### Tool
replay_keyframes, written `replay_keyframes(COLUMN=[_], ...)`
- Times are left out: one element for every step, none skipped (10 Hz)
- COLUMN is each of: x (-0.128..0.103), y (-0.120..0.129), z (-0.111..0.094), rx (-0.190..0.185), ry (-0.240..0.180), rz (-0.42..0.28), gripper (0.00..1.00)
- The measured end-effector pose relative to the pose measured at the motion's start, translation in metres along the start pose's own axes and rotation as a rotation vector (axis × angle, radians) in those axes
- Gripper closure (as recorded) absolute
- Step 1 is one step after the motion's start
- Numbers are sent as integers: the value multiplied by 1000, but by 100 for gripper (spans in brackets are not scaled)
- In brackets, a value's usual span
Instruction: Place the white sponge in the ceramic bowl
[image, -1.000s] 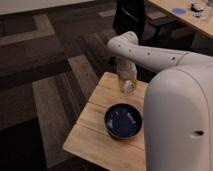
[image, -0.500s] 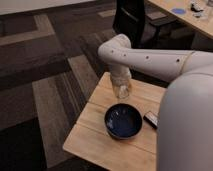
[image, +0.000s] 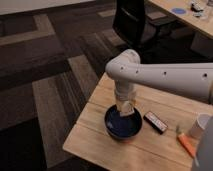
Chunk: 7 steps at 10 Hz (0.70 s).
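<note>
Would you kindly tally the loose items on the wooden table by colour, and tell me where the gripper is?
Dark blue: 1, the ceramic bowl
Black: 1, a flat device
White: 1, a cup
Orange: 1, a slim object
Total: 4
The gripper hangs just over the bowl; the white sponge cannot be made out.

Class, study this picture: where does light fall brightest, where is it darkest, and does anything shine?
Camera view: the pale wooden table and white arm are brightest; the patterned carpet at left lies dim. The glossy navy ceramic bowl stays dark with a faint rim sheen, the gripper hanging right above it. Everything looks slightly soft.
</note>
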Motion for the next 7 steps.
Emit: replay_keyframes(x=[0,0,0,0,0,0,0], y=[-1,0,0,0,-1,-1,-1], z=[0,0,0,0,0,0,0], rx=[0,0,0,1,1,2,2], ry=[-1,-1,-1,0,0,1,1], rz=[2,0,0,0,1,1,1], gripper=[81,62,50,28,22,20,20])
